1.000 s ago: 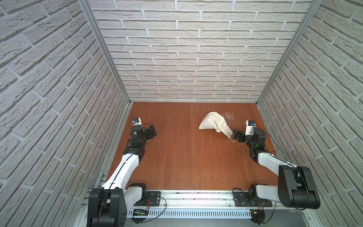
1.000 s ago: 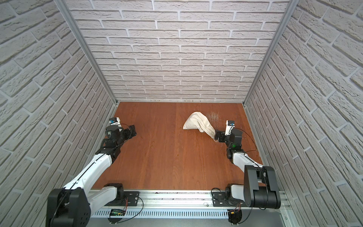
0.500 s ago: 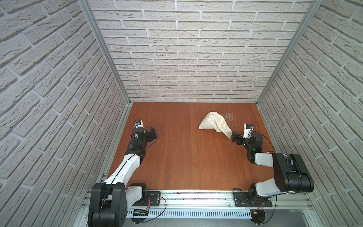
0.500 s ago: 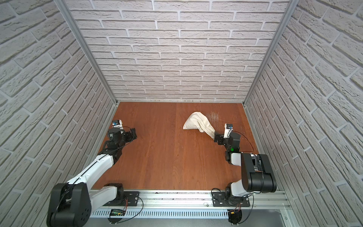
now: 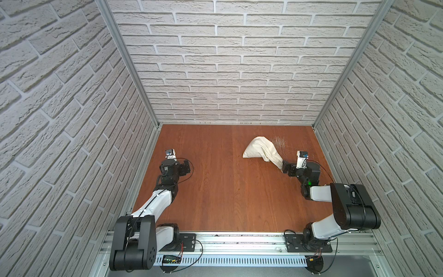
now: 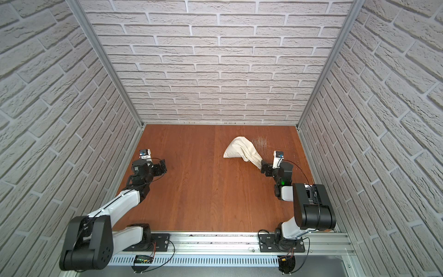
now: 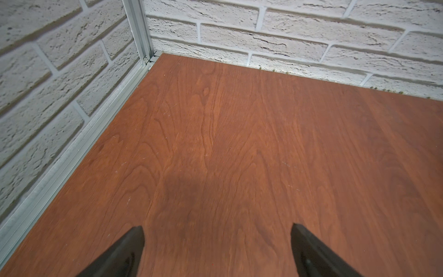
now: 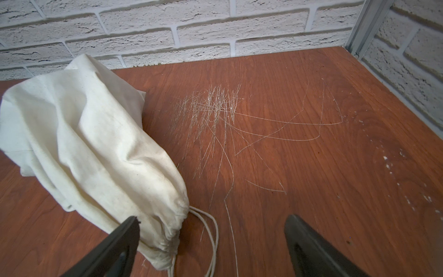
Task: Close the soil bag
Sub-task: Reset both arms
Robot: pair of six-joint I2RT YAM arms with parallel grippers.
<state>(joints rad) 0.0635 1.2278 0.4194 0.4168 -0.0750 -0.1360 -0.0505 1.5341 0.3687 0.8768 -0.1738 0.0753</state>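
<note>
Right wrist view first: both fingers (image 8: 311, 244) are cut off by the frame with only their dark tips showing, and one tip covers part of the soil bag (image 8: 91, 148) at its gathered neck, so whether they touch can't be called. The right gripper (image 8: 212, 219) is spread wide, clamped on nothing I can see. The cord (image 8: 213, 225) loops out of the neck between the fingers and runs out of frame.

In both top views the neck disappears behind the right gripper (image 5: 286, 166) (the cord is too thin to find there). They do place the soil bag (image 6: 241, 150): on its side toward the far right corner of the table (image 5: 227, 196), with the neck pointing at the right edge. The scratches (image 8: 211, 108) beside it are sharp only from the wrist.

The left gripper (image 7: 215, 227) is spread wide over bare wood near the left edge, well apart from the bag.
</note>
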